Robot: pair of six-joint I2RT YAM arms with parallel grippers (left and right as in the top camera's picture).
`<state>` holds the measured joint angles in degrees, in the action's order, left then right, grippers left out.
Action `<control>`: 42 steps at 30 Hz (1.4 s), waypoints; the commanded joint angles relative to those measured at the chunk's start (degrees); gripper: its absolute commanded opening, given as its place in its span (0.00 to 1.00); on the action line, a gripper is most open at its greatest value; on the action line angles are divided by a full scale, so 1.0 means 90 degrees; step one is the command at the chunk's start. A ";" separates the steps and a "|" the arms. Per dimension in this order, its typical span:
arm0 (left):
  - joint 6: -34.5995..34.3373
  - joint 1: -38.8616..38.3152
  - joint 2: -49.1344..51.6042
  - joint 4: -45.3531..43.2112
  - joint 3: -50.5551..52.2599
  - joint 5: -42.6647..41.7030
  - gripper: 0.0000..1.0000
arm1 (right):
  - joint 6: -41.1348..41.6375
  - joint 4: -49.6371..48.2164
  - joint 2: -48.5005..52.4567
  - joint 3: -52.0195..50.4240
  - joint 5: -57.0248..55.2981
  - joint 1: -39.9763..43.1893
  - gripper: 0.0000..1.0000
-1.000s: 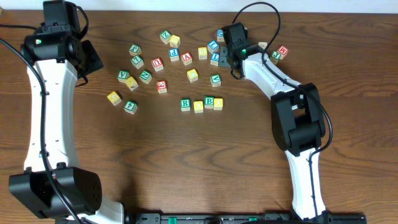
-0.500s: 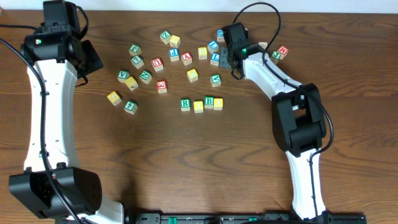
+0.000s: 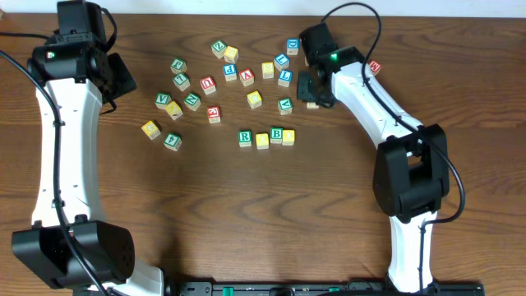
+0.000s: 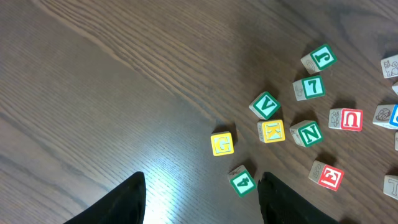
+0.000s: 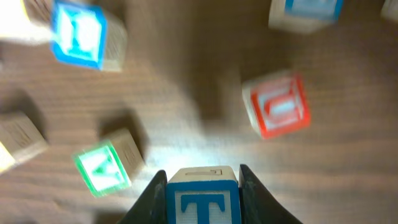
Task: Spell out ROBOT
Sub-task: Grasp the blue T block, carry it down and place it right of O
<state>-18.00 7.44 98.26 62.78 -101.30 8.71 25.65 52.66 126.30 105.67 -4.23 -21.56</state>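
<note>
My right gripper (image 3: 312,92) is shut on the blue-framed T cube (image 5: 202,198) and holds it above the table, right of a green V cube (image 5: 102,167). In the overhead view a row stands at the table's middle: green-framed R (image 3: 245,137), a plain yellow cube (image 3: 262,141), green-framed B (image 3: 277,134) and a second yellow cube (image 3: 288,136). The held cube is behind and to the right of that row. My left gripper (image 4: 202,208) is open and empty, high at the far left (image 3: 115,78).
Loose cubes lie behind the row: green V (image 3: 285,105), yellow (image 3: 255,99), red A (image 3: 246,77), blue ones (image 3: 283,61). A red-lettered cube (image 3: 374,67) sits far right. A left cluster holds a yellow cube (image 4: 222,144) and green 4 (image 4: 242,181).
My right gripper has lifted out of the blue cubes at the back and moved nearer and to the right, carrying the T cube. The left arm has not moved.
</note>
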 commanded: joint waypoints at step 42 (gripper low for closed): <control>-0.0012 0.0010 0.0085 -0.0029 -0.0019 -0.0036 0.57 | 0.0330 0.0391 -0.0044 -0.0879 0.0277 -0.0525 0.34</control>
<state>-18.00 7.44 98.26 62.59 -101.30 8.71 28.25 55.96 126.34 97.32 -2.07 -26.13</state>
